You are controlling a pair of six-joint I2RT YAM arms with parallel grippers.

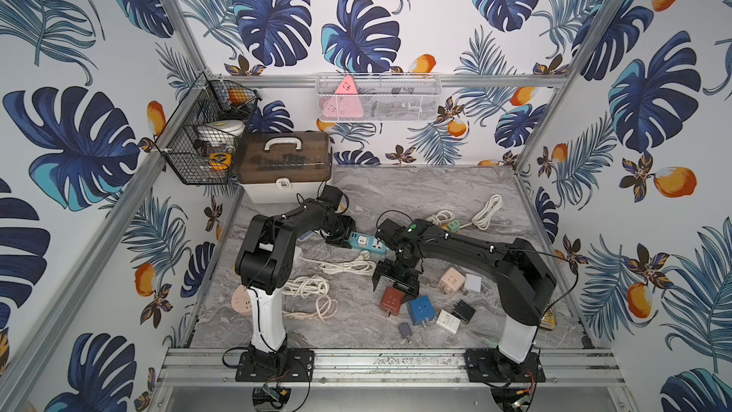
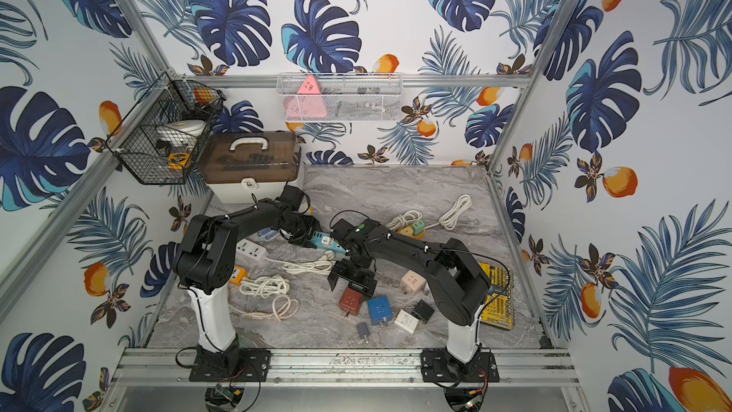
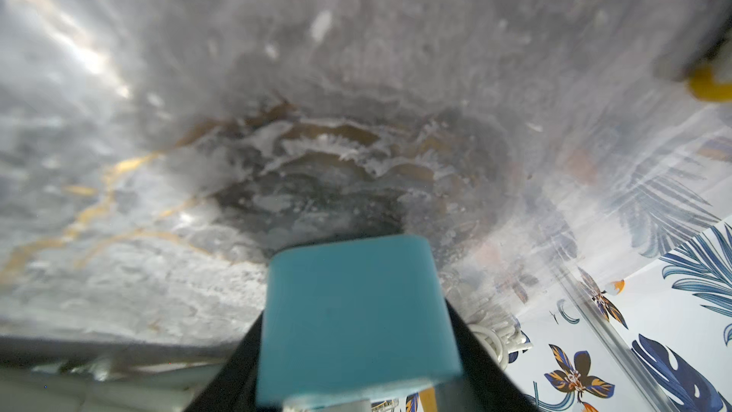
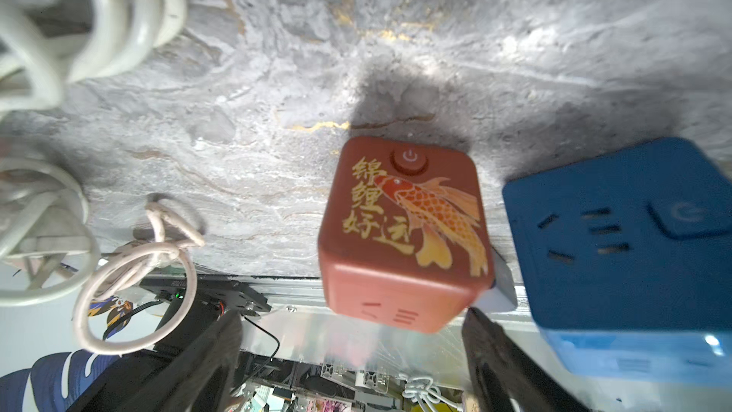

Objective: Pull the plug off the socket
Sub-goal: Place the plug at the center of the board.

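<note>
The socket is a teal power strip (image 1: 366,242) lying mid-table, also seen in a top view (image 2: 328,242). My left gripper (image 1: 336,237) is shut on its end; in the left wrist view the teal body (image 3: 356,311) fills the space between the black fingers (image 3: 475,350). The plug is the small white one seated in the strip. A red cube (image 1: 392,298) with a gold fish print (image 4: 404,231) lies on the marble apart from the strip. My right gripper (image 1: 390,277) hangs just above it, jaws spread wide (image 4: 352,366), touching nothing.
Near the red cube lie a blue cube (image 1: 421,309), a pink cube (image 1: 449,278), and white (image 1: 448,322), black (image 1: 463,309) and grey (image 1: 405,330) adapters. Coiled cords (image 1: 307,285) lie near the left arm. A toolbox (image 1: 285,164) stands back left.
</note>
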